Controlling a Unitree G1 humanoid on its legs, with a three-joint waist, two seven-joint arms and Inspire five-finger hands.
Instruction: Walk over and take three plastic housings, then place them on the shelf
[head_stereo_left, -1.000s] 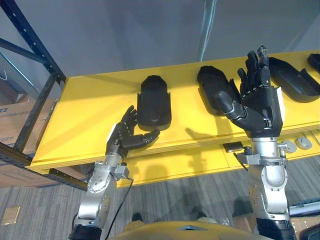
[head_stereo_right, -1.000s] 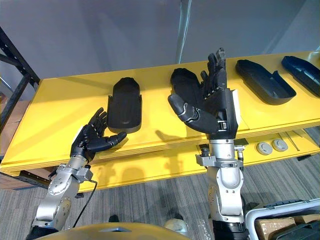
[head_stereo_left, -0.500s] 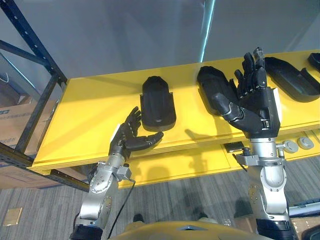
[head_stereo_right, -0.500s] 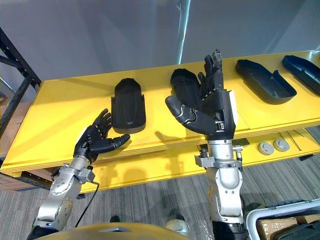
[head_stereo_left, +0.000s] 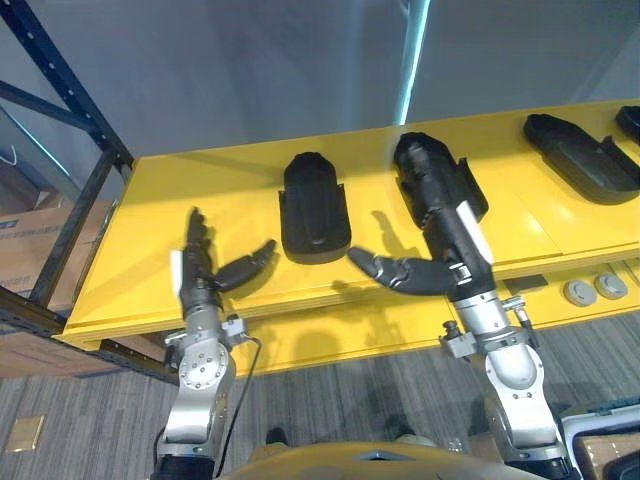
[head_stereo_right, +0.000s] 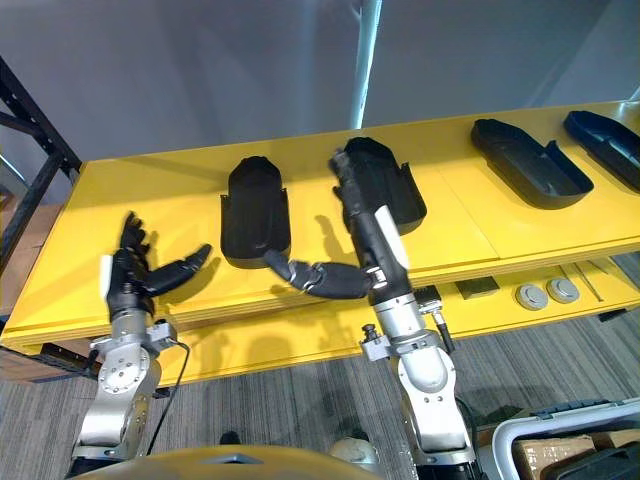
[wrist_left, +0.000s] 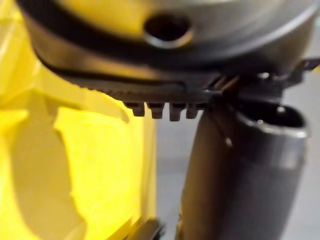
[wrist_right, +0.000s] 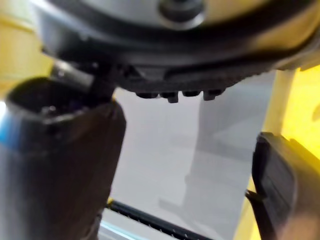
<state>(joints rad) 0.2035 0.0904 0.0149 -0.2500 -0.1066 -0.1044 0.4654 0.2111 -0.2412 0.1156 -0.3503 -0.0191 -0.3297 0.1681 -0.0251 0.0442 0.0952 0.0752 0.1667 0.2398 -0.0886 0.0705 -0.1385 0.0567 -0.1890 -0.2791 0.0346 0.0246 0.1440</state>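
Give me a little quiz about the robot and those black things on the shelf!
1. True or false: the left hand holds a housing.
2. How many housings lie on the shelf?
3. The right hand stretches out over: A) a housing, B) a box, C) the floor.
Key: 1 false; 2 four; 3 A.

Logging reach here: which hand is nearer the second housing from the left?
Right. The right hand stretches out over the second housing; the left hand hovers left of the leftmost housing, near the front of the shelf.
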